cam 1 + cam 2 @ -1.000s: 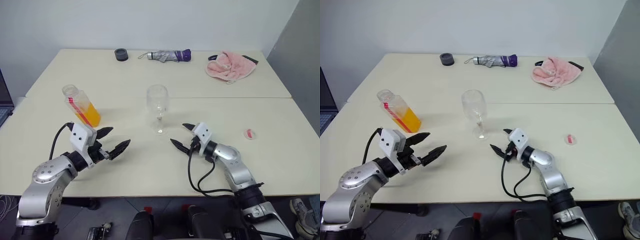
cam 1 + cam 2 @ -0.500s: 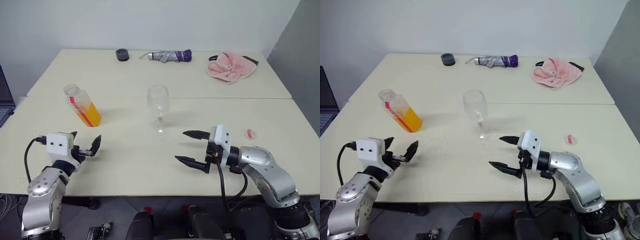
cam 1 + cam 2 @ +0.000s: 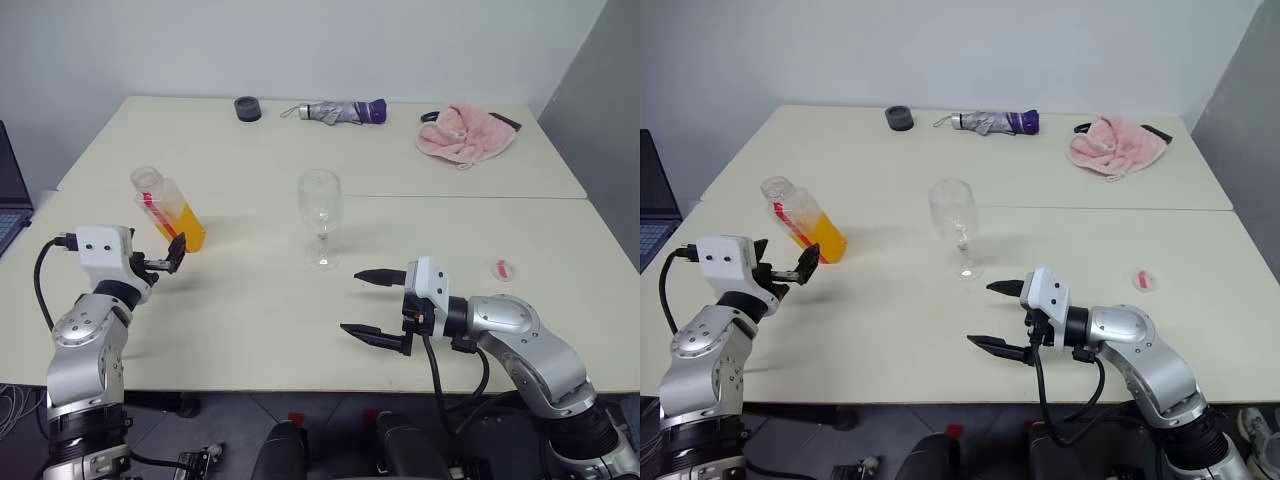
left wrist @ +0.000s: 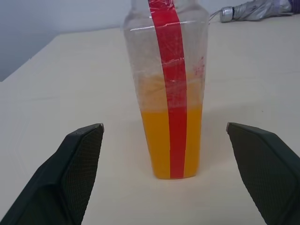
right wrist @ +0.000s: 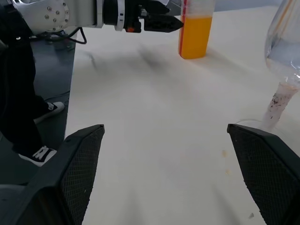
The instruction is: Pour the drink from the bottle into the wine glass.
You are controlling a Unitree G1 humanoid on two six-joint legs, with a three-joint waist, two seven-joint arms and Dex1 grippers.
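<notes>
The small clear plastic bottle (image 3: 165, 211) with its red label stripe stands upright on the cream table (image 3: 250, 330), near the robot's left edge, its lower half filled with orange drink (image 4: 172, 143). No cap sits on it that I can make out. The clear stemmed wine glass (image 3: 319, 215) stands empty at the table's middle, well apart from the bottle.

The left gripper (image 3: 169, 258) is level and aimed straight at the bottle from just in front, jaws spread wide and holding nothing; in its wrist view the bottle sits squarely between the two black fingers (image 4: 77, 164). The right gripper (image 3: 372, 303) hovers nearer the glass, jaws likewise released and empty.

The step in hand looks like the reach for the bottle. To do it well, I would keep the approach straight and level, slide the fingers past both flat sides without nudging the bottle, and close on the lower, liquid-filled part. A firm but gentle squeeze matters, since thin plastic may buckle and slop juice out.
</notes>
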